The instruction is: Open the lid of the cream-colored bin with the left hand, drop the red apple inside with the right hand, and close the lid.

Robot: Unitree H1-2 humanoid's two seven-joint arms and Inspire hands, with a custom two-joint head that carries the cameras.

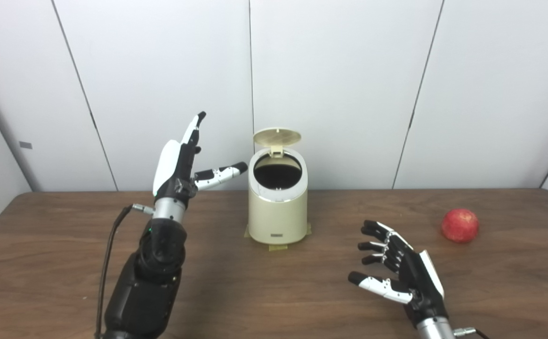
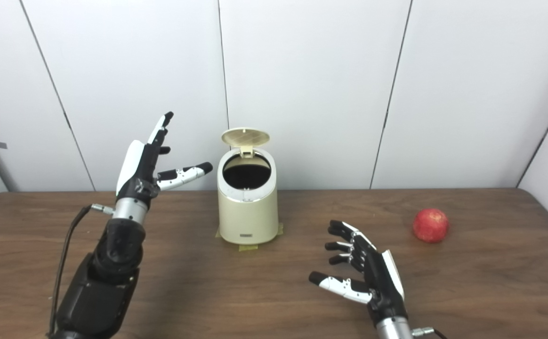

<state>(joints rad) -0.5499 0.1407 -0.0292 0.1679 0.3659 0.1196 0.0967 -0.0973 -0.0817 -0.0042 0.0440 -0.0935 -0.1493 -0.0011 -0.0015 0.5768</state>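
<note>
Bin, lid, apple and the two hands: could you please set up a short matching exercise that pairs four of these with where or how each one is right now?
Column one:
1. lid
2. red apple
3. left hand
4. right hand

Column two:
A. open, low over the table between bin and apple
B. tipped up behind the bin's opening
C. open, raised beside the bin, holding nothing
D. resting on the table, off to the right

Pairs: 1-B, 2-D, 3-C, 4-A
</note>
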